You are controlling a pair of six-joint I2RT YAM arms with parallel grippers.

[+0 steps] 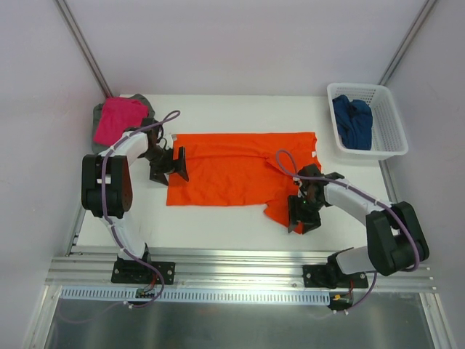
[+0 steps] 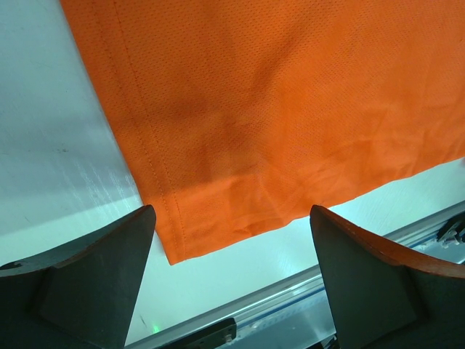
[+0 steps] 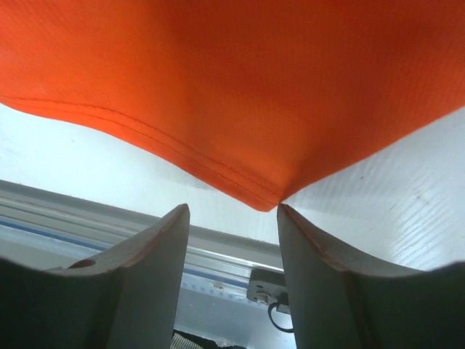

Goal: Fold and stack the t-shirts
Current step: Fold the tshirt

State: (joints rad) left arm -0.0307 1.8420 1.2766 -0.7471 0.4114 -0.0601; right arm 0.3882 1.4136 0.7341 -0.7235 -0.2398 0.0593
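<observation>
Currently, left claw [image 1: 169, 165]: spread wide over orange t-shirt [image 1: 232, 171] hem corner
Right claw [image 1: 303, 216]: parted, cloth corner at its tips

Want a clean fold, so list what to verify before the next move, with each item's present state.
1. Bright orange cloth t-shirt spread out on white table: ok.
2. Its near-right corner lying flat: not ok, rumpled.
3. Left end effector open at the near-left hem corner: ok.
4. Right end effector gripping cloth: not ok, jaws apart, corner tip only at the fingertips.
5. Stack spot, magenta pink folded shirt on grey cloth shirt: ok.
</observation>
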